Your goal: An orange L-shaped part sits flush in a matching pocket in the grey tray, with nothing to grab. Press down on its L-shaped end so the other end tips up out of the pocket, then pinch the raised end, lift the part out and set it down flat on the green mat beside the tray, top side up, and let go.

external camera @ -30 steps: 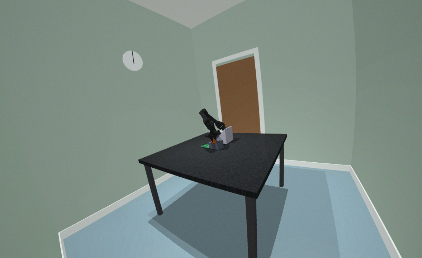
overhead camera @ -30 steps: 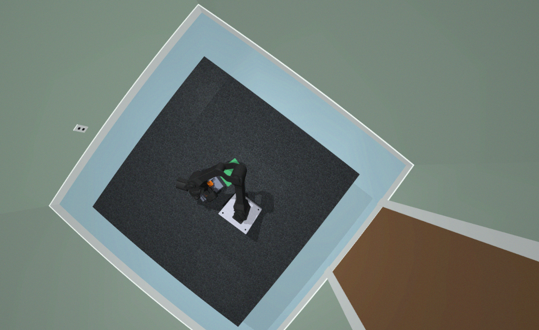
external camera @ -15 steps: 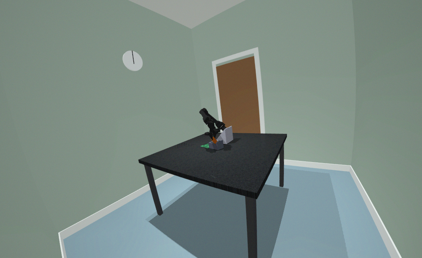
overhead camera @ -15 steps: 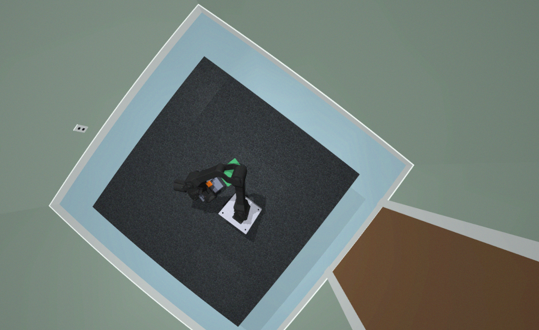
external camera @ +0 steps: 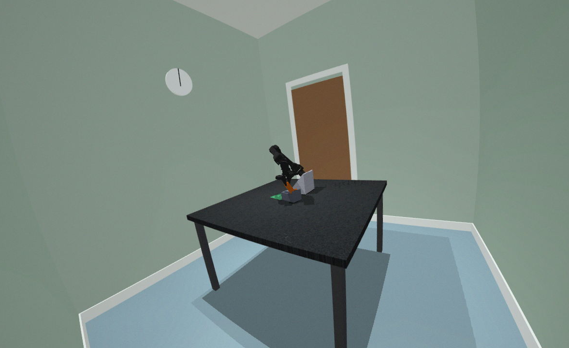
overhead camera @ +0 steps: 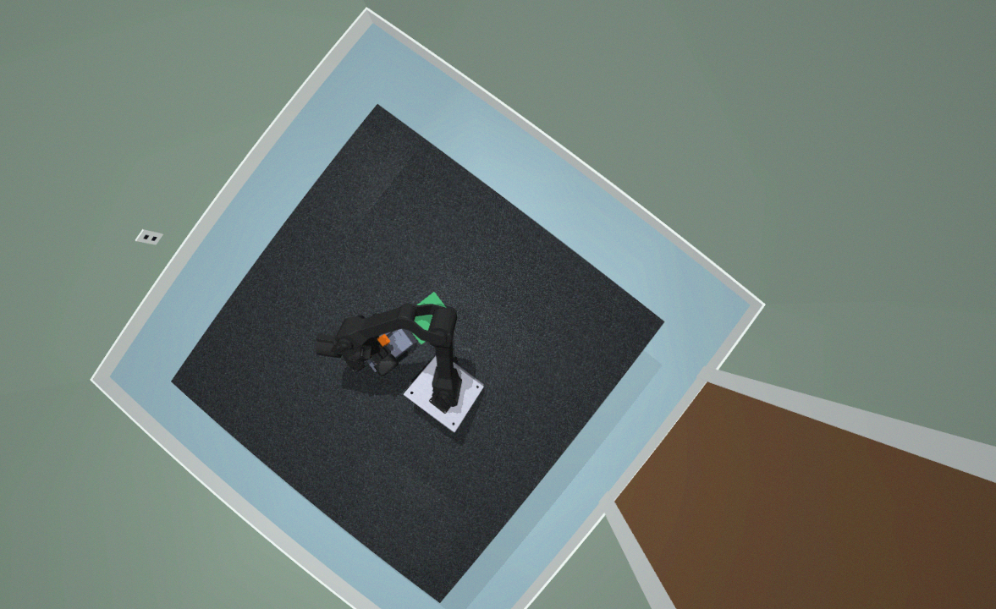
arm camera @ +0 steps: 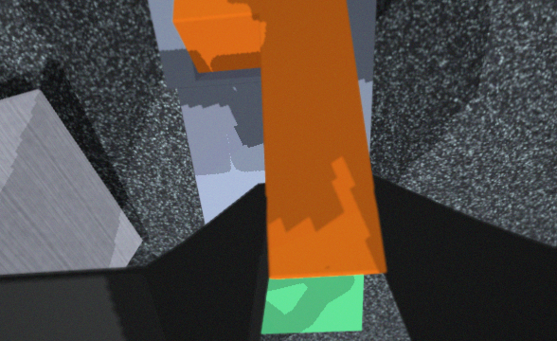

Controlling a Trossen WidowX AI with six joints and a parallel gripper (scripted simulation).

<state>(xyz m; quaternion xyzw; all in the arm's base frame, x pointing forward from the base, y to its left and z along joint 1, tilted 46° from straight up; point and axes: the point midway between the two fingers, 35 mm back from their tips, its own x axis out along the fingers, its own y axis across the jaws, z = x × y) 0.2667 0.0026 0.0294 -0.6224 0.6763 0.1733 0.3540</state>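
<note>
The orange L-shaped part (overhead camera: 383, 340) (external camera: 290, 188) (arm camera: 307, 104) is steeply tilted, with its raised end between my fingers. My gripper (external camera: 285, 183) (arm camera: 315, 192) is shut on that end. The L-shaped end is lower, at the top left of the wrist view, over the grey tray (overhead camera: 401, 342) (external camera: 296, 197) (arm camera: 226, 196). In the exterior view the part stands up above the tray's top; I cannot tell whether its lower end still touches the tray. The green mat (overhead camera: 433, 299) (external camera: 276, 197) (arm camera: 347, 314) lies beside the tray, past the part's pinched end in the wrist view.
The arm's pale base plate (overhead camera: 453, 422) (external camera: 308, 181) (arm camera: 56, 204) stands close to the tray, at the left in the wrist view. The arm crosses over part of the mat in the top view. All stands on a black table (overhead camera: 501, 249) (external camera: 303, 224).
</note>
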